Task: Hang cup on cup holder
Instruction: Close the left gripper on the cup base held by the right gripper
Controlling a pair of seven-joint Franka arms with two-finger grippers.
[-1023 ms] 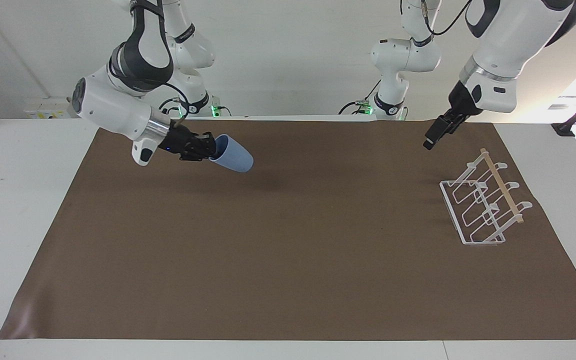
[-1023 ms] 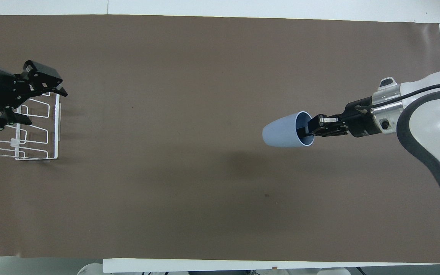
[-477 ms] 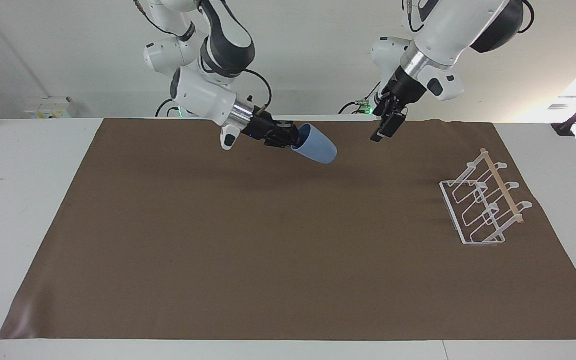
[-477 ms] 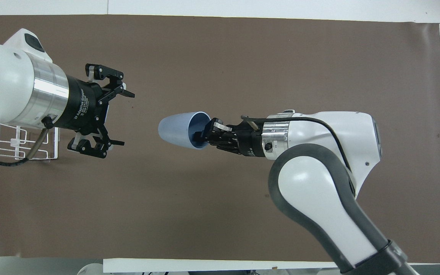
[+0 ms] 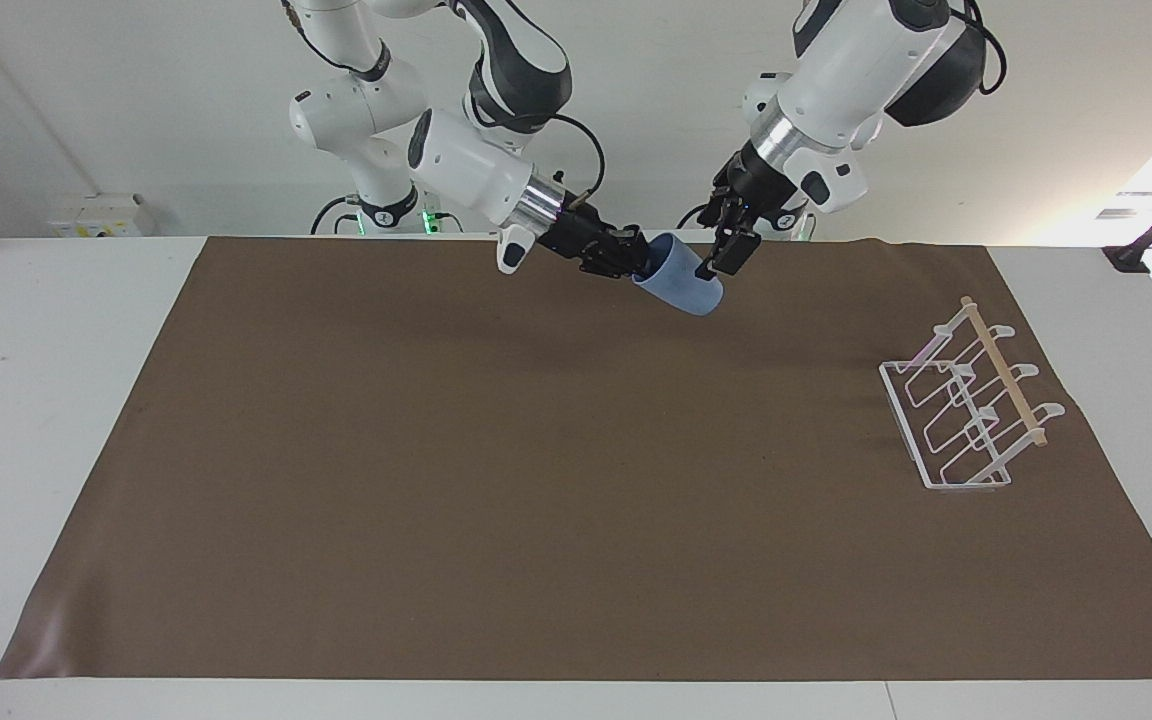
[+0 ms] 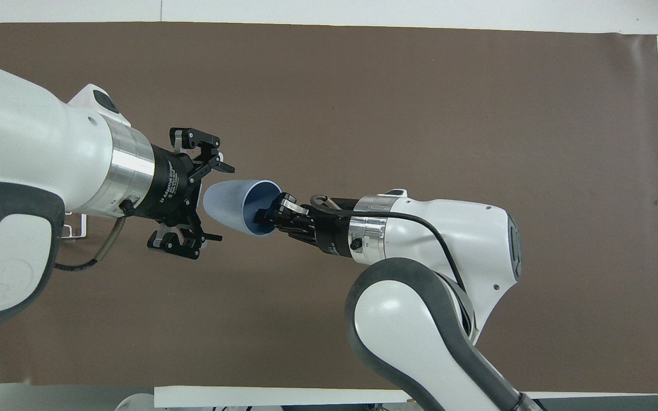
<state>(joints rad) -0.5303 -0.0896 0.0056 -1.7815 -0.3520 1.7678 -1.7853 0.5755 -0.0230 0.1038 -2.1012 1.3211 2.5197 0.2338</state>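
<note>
Arms have swung together above the brown mat (image 5: 536,480) near the robots' edge: the right gripper (image 6: 275,214), pinching the cup (image 6: 232,204) by its rim, now offers its base to the left gripper (image 6: 206,194), fingers spread wide around it, likely a handover. The cup holder (image 5: 966,415) stands well apart toward the left arm's end, on a white table (image 5: 36,400) before a pale wall.

Light: bright, even, diffuse from overhead
Glare: blown-out window patch at the right edge of the facing view
Shadows: soft, faint smudges on the matte brown table mat (image 5: 576,480), upper middle of the facing view
Sheen: pale reflection at the mat's lower-left corner
Focus: both views sharp, no motion blur
Distortion: slight bowing at the overhead view's edges
</note>
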